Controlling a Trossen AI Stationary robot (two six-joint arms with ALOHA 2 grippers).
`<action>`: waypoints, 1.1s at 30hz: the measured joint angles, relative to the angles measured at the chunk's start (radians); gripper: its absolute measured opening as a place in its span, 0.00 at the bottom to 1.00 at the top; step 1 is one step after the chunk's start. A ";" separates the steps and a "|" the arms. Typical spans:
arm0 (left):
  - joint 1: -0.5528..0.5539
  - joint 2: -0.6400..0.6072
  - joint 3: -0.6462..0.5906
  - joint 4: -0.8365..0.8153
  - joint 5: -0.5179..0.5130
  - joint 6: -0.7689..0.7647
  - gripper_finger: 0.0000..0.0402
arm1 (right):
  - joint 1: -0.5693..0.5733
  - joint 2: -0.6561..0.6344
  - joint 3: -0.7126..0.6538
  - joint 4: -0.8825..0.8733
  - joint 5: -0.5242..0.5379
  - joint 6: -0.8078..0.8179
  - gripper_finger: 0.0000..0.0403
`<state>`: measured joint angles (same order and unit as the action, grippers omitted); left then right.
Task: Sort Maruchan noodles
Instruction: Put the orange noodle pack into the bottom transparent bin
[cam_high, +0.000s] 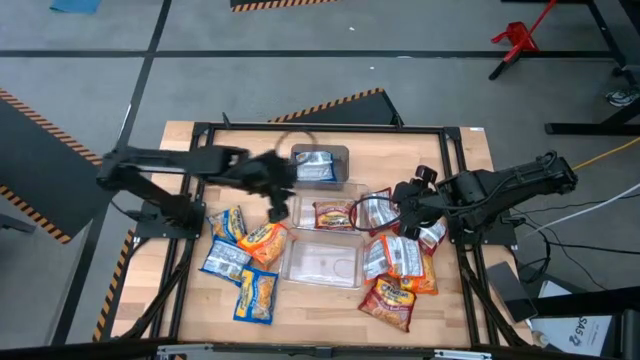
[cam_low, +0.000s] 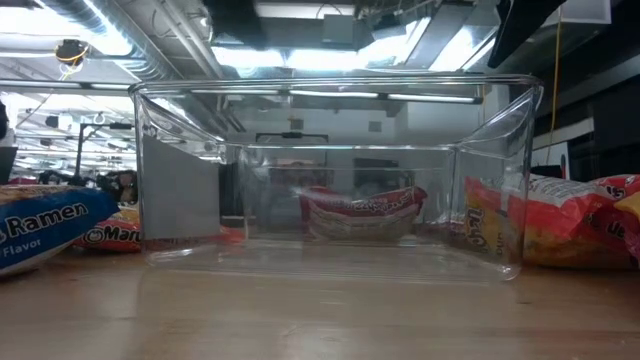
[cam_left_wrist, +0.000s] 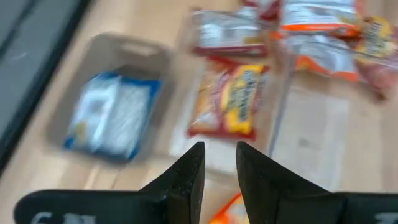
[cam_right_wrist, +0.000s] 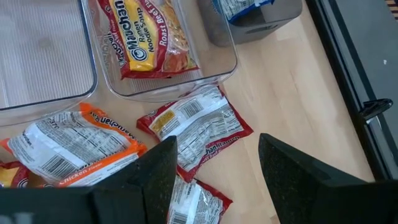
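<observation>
Maruchan noodle packets lie in two groups: blue and orange ones at the left, orange and red ones at the right. A blue packet lies flat in the far bin. A red packet lies in the middle bin. My left gripper hovers near the bins' left side, its fingers a narrow gap apart with nothing between them. My right gripper stands open above a red-and-silver packet lying flat on the table.
The near clear bin holds nothing and fills the middle of the low view. A black frame runs round the wooden table. Bare wood shows toward the near edge.
</observation>
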<state>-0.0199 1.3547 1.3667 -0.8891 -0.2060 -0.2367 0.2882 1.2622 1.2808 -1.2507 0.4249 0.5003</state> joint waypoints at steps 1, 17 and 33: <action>-0.016 -0.036 -0.021 -0.019 -0.018 -0.030 0.21 | 0.000 0.000 0.000 0.000 -0.009 0.000 0.52; -0.111 -0.135 -0.547 0.118 0.026 -0.348 0.52 | 0.000 0.000 0.000 0.048 -0.061 -0.034 0.52; 0.009 -0.139 -0.814 0.442 0.189 -0.448 0.68 | 0.000 0.000 0.000 0.080 -0.078 -0.034 0.53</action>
<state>-0.0114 1.2160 0.5532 -0.4476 -0.0165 -0.6843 0.2882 1.2625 1.2812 -1.1712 0.3466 0.4660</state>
